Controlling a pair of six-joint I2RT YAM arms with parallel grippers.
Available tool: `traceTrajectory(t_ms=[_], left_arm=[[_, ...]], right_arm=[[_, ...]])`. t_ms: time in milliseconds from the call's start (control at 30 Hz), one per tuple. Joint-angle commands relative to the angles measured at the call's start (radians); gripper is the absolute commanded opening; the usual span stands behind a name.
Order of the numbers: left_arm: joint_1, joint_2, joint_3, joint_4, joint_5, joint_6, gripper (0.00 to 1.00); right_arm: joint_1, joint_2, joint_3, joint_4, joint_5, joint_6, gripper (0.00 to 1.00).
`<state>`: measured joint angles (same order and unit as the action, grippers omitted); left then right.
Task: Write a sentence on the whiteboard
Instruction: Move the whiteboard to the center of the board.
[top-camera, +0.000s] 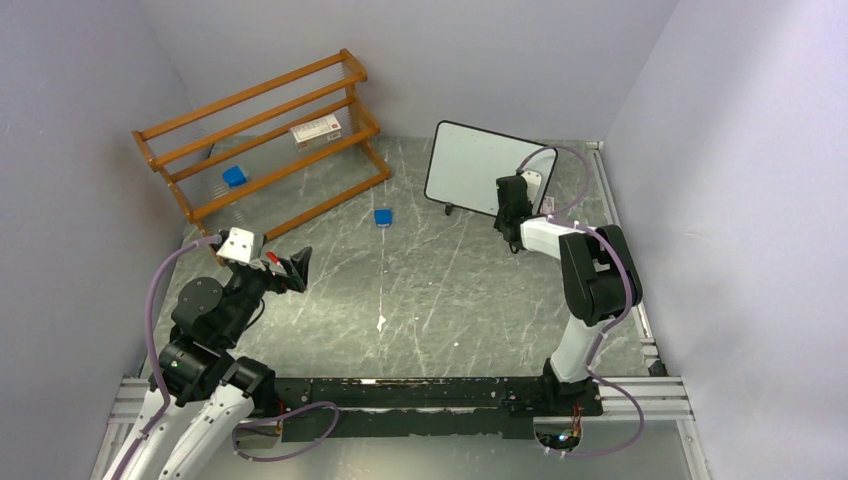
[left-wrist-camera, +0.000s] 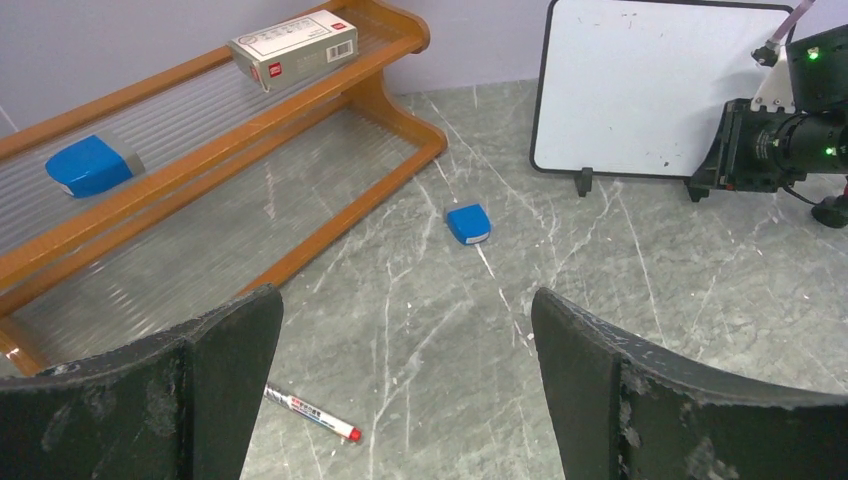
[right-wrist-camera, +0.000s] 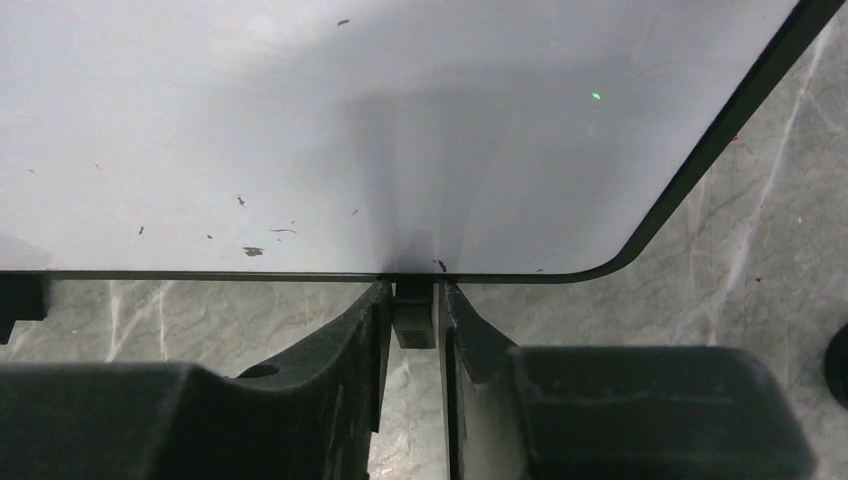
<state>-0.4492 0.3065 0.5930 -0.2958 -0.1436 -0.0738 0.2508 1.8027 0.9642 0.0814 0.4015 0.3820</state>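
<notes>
**White board unwritten; right hand nipped on its foot**

The board (top-camera: 480, 165) stands upright at the far right of the bench (top-camera: 420, 290), its face blank but for specks. The right hand (right-wrist-camera: 413, 290) is nearly closed, its fingers pinching the small foot (right-wrist-camera: 414, 325) under the board's lower edge. Risk: the hold is narrow and low, so any pull or twist could tip the board flat or let the foot slip free. The left hand (left-wrist-camera: 405, 300) gapes wide and empty above the marker (left-wrist-camera: 312, 413), which lies on the bench well apart from the board. A misjudged descent could roll the marker away.
</notes>
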Motion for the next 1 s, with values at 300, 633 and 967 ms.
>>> traceTrajectory(t_ms=[300,633,967], left_arm=[[-0.005,-0.003,-0.01,0.043,0.033,0.016,0.98],[-0.005,-0.021,-0.008,0.038,0.023,0.014,0.98],[-0.005,-0.041,-0.005,0.029,0.02,0.011,0.98]], right_arm=[[-0.011,-0.019,-0.018,-0.032,-0.088,-0.039,0.0],[0.105,-0.146,-0.139,-0.062,-0.112,-0.076,0.0],[0.227,-0.32,-0.279,-0.111,-0.163,-0.042,0.0]])
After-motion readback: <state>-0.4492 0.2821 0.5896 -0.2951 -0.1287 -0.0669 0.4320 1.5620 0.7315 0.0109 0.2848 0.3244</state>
